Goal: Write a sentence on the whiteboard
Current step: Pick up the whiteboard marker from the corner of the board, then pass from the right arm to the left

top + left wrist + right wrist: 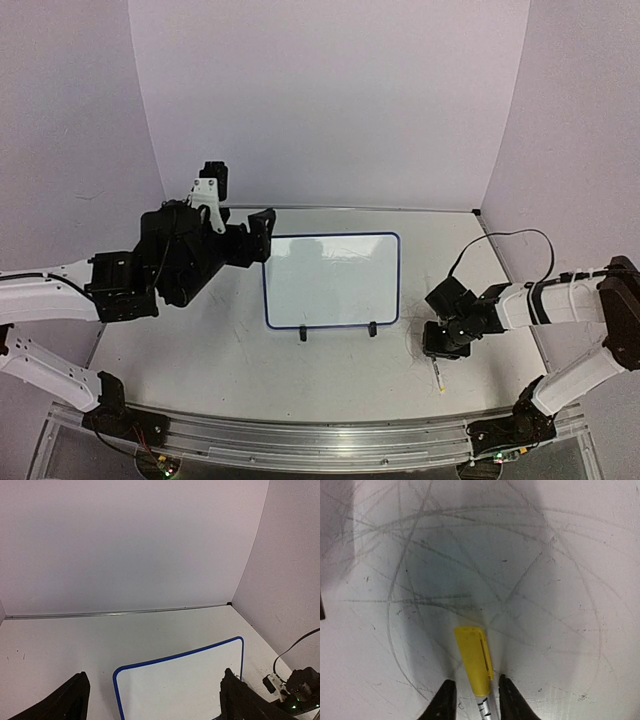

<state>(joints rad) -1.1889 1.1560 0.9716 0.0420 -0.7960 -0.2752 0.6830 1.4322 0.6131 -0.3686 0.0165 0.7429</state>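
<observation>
Robot lab cell: plain backdrop [330, 100], scuffed table [200, 350], arms [40, 300] on rail [320, 440].

Whiteboard [330, 285]: white face, dark-blue frame, black feet. Marker [474, 660]: yellow cap, pale barrel, black print, probably lettering. Tabletop [560, 580]: white, grey curved scratches. My right fingers [445, 702]: black.

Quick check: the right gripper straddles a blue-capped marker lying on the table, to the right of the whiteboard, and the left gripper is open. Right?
Not quite: the marker has a yellow cap, not blue, as the right wrist view shows. The rest holds: the right gripper straddles it on the table, to the right of the whiteboard, and the left gripper is open.
</observation>
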